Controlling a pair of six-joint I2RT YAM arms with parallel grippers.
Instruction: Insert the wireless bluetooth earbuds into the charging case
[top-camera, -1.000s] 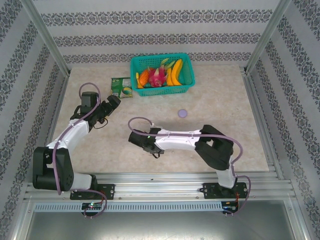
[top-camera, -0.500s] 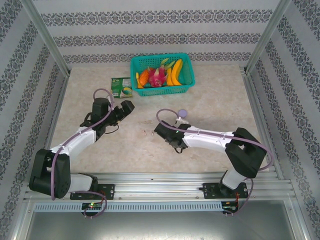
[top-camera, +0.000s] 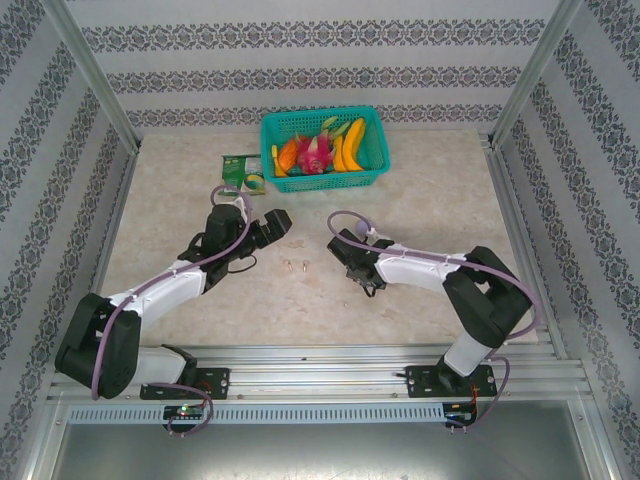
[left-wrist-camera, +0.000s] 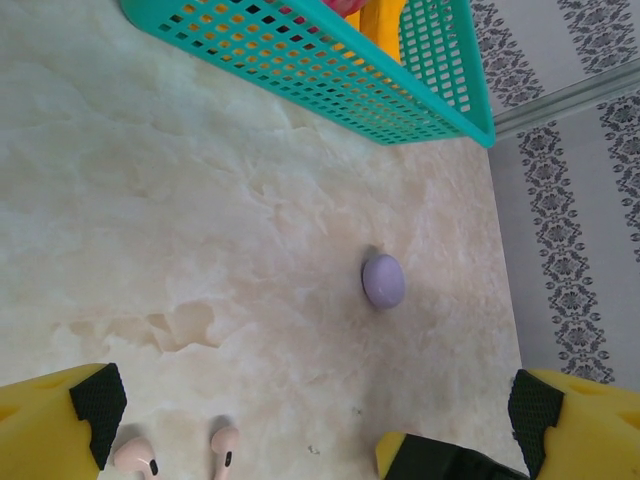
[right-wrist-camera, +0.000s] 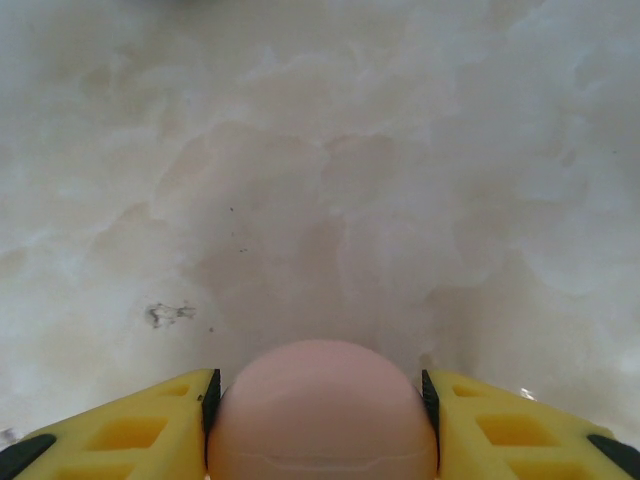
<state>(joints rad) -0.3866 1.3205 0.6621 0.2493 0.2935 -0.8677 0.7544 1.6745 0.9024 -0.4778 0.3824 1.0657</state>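
Left jaws stand wide open near the pinkish earbuds (left-wrist-camera: 225, 446) lying on the surface (left-wrist-camera: 200, 200), right jaws clamp a pink case (right-wrist-camera: 320, 410); buds likely tiny, light, slick, so pinch across the head.

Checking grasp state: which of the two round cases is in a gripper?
The pink case, clamped in the right gripper. The lilac case lies free on the table, short of the teal basket.
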